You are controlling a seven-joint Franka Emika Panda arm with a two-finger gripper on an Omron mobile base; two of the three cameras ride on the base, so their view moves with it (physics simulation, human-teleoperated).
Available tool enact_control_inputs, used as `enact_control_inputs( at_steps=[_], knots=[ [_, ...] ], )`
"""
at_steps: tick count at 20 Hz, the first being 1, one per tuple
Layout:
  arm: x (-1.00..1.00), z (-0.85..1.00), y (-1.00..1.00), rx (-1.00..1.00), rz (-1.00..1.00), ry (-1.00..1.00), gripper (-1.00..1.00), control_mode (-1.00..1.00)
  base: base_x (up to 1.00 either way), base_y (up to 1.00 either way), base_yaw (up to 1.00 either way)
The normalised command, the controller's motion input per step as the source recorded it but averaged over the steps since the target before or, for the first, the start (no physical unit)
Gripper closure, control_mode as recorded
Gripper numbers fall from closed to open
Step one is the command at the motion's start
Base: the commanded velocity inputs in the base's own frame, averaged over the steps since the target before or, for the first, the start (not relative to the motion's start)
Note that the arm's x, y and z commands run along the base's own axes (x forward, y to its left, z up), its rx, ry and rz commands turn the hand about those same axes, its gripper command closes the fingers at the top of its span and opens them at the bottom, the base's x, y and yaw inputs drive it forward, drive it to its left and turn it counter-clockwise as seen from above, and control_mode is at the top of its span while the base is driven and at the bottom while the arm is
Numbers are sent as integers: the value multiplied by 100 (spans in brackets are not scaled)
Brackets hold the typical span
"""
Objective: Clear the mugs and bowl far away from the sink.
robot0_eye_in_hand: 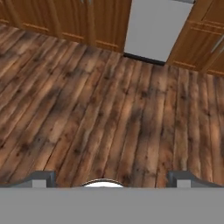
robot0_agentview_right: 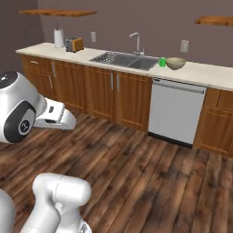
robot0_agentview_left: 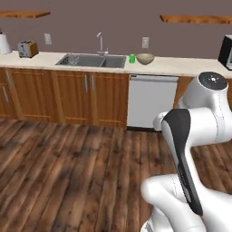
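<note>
A small bright green mug (robot0_agentview_left: 132, 58) (robot0_agentview_right: 162, 62) stands on the pale counter just right of the dark double-basin sink (robot0_agentview_left: 93, 60) (robot0_agentview_right: 123, 59). The yellowish-tan bowl (robot0_agentview_left: 145, 58) (robot0_agentview_right: 175, 63) sits right beside the mug, on its far side from the sink. A slim silver faucet rises behind the basins. My gripper (robot0_eye_in_hand: 111, 179) is open, its two fingertips (robot0_eye_in_hand: 43, 178) spread wide with nothing between them. It hangs over the wooden floor, well short of the counter, and looks down toward the cabinet bases.
A white dishwasher (robot0_agentview_left: 152, 102) (robot0_agentview_right: 175, 111) stands under the mug and bowl, with wooden cabinets on both sides. At the counter's left end are a toaster (robot0_agentview_left: 27, 48) (robot0_agentview_right: 74, 44) and a paper towel roll (robot0_agentview_left: 3, 44) (robot0_agentview_right: 58, 38). A microwave (robot0_agentview_left: 225, 51) stands far right. Open floor lies between me and the counter.
</note>
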Motion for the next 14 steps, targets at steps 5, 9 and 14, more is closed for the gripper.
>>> enact_control_inputs(
  at_steps=[5, 9, 14],
  knots=[
    [0, 0, 0, 0, 0, 0, -100, 100, 100, -4, -20],
    [0, 0, 0, 0, 0, 0, -100, 100, 100, 0, -13],
    [0, 0, 0, 0, 0, 0, -100, 100, 100, 6, -15]
  ],
)
